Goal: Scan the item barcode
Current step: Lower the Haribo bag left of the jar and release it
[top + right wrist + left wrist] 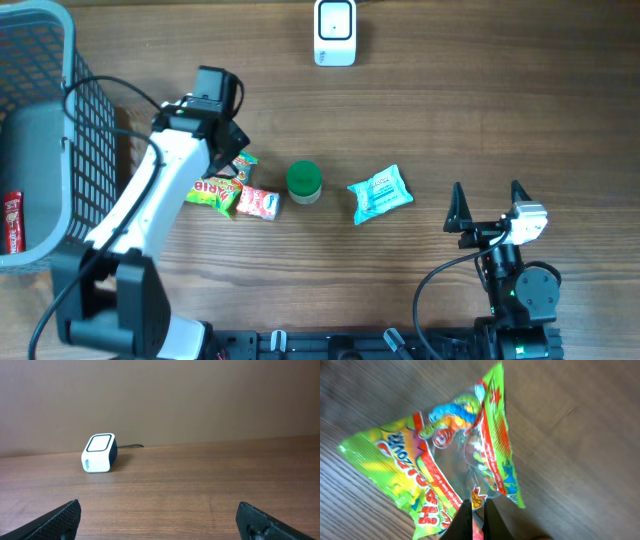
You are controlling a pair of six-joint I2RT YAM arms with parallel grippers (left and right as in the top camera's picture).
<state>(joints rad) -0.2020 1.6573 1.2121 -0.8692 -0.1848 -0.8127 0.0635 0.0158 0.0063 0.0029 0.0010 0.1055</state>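
Note:
A green gummy candy bag (445, 455) is held above the wood table, seen in the overhead view as the green bag (213, 190) under my left arm. My left gripper (479, 505) is shut, its black fingers (464, 520) pinching the bag's near edge between them. In the overhead view the left gripper (236, 165) sits over the bag's upper part. The white barcode scanner (335, 32) stands at the table's far edge, also in the right wrist view as the scanner (99, 453). My right gripper (487, 190) stands open near the front right with nothing between its fingers (60, 520).
A pink snack pack (258, 203) touches the green bag's right side. Right of it stand a green-lidded jar (304, 181) and a teal packet (381, 193). A grey wire basket (70, 130) at the left edge holds a red item (12, 222).

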